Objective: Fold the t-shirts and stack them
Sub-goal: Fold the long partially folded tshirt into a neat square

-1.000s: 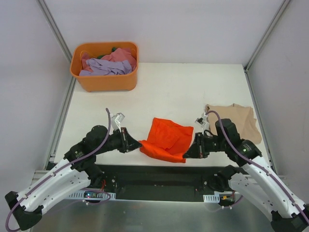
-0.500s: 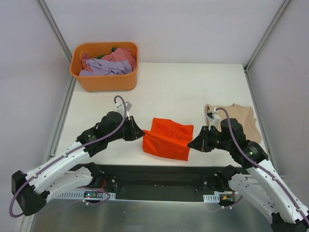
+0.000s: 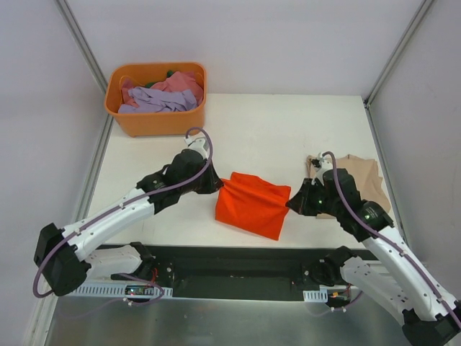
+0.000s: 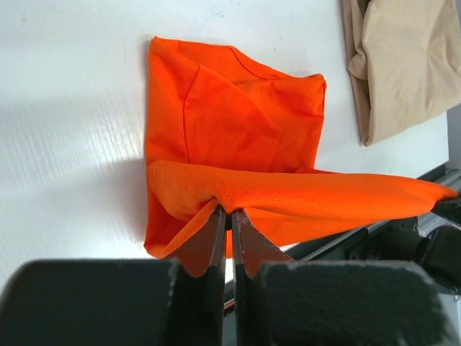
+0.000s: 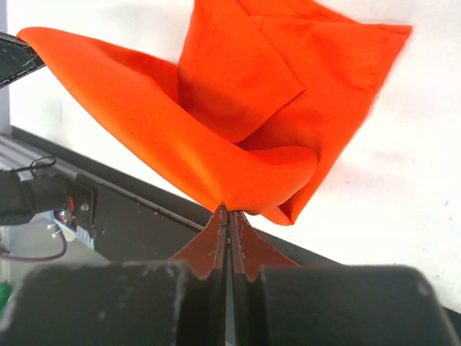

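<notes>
Left gripper point(image 4: 229, 216) and right gripper point(image 5: 228, 215) are each clamped fully closed on an edge of the orange t-shirt point(image 3: 251, 205), low and centre on the table point(image 3: 274, 130). The wrist views show the pinched cloth and the fold raised between them; from above, the fingertips are hard to make out. The overhead view alone shows the tub point(image 3: 155, 124) at upper left, holding a lilac shirt point(image 3: 153, 101) and a pink shirt point(image 3: 184, 83). The right arm partly covers the tan t-shirt point(image 3: 360, 180).
</notes>
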Action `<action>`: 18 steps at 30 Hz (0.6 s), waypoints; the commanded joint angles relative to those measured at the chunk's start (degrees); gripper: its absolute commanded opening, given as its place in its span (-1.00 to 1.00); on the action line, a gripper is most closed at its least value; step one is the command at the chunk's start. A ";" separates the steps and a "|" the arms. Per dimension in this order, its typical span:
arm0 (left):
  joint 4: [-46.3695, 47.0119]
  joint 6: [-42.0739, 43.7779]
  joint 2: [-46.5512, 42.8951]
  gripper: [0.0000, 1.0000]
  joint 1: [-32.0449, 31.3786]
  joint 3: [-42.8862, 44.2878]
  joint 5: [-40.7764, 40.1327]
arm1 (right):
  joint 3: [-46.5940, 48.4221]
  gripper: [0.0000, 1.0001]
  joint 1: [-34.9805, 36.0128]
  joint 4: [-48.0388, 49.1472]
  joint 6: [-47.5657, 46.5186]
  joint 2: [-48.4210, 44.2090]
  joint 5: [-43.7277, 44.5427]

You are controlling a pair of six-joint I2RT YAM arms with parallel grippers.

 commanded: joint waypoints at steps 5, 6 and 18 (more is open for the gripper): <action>4.30 2.92 10.46 -1.00 2.65 6.44 -0.42 | -0.32 -0.99 -1.73 4.11 0.61 1.56 10.22; 4.40 2.92 11.69 -1.00 3.01 6.97 -0.41 | -0.68 -0.99 -1.91 4.99 0.52 1.82 12.39; 4.66 4.33 23.91 -1.00 7.40 12.42 3.36 | -1.47 -0.99 -6.12 12.47 -0.80 11.92 13.90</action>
